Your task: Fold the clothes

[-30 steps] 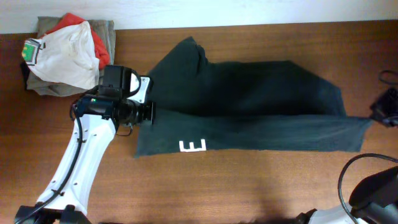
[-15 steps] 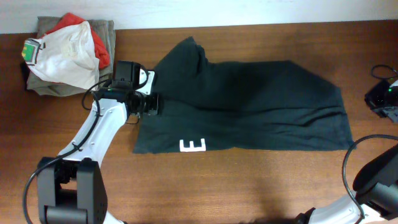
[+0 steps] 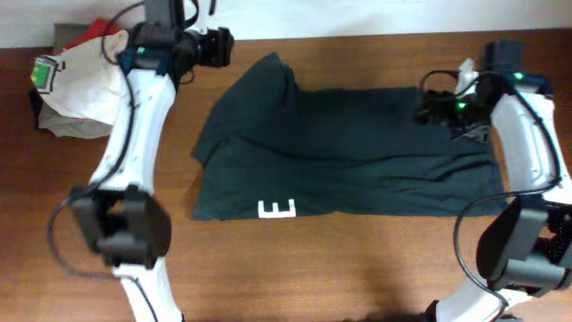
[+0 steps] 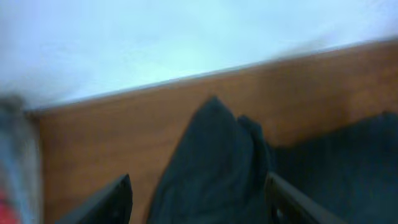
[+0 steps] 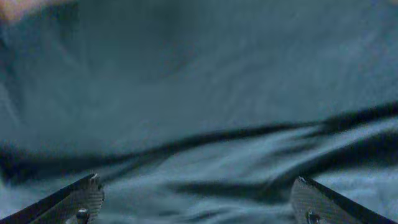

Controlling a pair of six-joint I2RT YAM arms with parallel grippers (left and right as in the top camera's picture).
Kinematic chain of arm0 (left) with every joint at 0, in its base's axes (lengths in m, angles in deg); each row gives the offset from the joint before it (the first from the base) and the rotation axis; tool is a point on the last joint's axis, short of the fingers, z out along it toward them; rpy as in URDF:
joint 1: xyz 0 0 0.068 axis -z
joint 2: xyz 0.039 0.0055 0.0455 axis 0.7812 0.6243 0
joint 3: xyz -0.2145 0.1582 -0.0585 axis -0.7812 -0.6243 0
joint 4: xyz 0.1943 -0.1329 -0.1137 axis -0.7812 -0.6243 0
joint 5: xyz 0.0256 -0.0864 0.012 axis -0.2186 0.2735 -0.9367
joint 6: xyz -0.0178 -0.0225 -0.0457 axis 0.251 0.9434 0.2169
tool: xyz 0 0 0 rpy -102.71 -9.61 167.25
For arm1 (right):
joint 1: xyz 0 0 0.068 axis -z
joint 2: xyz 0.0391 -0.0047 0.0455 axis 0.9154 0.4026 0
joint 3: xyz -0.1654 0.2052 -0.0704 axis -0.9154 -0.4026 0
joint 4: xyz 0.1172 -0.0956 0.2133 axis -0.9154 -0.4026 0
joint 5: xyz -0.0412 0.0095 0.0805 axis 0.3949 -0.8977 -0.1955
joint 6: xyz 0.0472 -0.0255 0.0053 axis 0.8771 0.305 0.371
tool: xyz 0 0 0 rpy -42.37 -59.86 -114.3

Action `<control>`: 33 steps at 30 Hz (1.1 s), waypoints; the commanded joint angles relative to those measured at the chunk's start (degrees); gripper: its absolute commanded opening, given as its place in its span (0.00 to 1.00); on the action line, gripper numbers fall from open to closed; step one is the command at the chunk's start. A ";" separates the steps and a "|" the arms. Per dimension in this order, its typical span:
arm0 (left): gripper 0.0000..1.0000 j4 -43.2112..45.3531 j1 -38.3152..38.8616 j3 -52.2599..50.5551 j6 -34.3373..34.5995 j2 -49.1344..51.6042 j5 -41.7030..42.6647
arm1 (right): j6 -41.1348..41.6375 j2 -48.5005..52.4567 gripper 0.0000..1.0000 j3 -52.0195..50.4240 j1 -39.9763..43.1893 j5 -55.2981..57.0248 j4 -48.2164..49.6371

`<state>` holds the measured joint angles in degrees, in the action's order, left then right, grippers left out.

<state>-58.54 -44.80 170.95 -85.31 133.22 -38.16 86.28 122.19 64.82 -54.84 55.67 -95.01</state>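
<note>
Folded garments piled at the far left corner of a wooden table [image 3: 357, 268].
A white garment [image 3: 80, 89] with a green tag [image 3: 45, 73] lies on top, over a red one [image 3: 96, 32] and an olive-grey one [image 3: 64, 38]; a pale wall [image 3: 357, 16] runs along the table's back edge.

Left wrist view is blurred throughout. The left gripper [image 4: 199, 208] shows only two finger stubs, cut off by the frame. In the right wrist view the right gripper [image 5: 199, 202] is likewise cropped to its tips, and the shirt [image 5: 199, 93] overruns every edge. Overhead, the left arm [image 3: 134, 125] covers the right side of the folded pile [image 3: 80, 98] (print on its tag [image 3: 45, 72] is too small to read).
</note>
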 commanded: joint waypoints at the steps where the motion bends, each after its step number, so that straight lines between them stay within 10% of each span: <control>1: 0.72 -0.13 -0.35 6.32 -4.76 11.96 4.37 | -0.61 0.28 1.00 0.00 -3.65 2.25 -1.97; 10: 0.73 7.10 -0.20 6.29 -5.62 25.44 8.09 | -0.63 0.28 0.99 0.00 -4.28 2.23 -6.23; 30: 0.71 9.29 6.08 6.19 -8.17 32.24 -10.86 | -0.57 0.26 0.99 0.66 4.74 12.37 -2.29; 31: 0.59 9.16 6.08 6.19 -8.17 32.33 -10.86 | -0.59 0.26 0.99 0.66 5.77 12.39 -1.62; 32: 0.26 9.05 6.03 6.19 -8.17 32.44 -10.88 | -0.61 0.26 1.00 0.68 6.82 12.39 0.31; 33: 0.20 9.09 6.03 6.19 -8.17 32.46 -10.91 | -0.63 0.26 1.00 0.68 7.10 12.39 1.90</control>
<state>-48.20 -39.07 177.75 -92.77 161.63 -47.63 86.11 122.36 64.82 -48.59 67.17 -95.53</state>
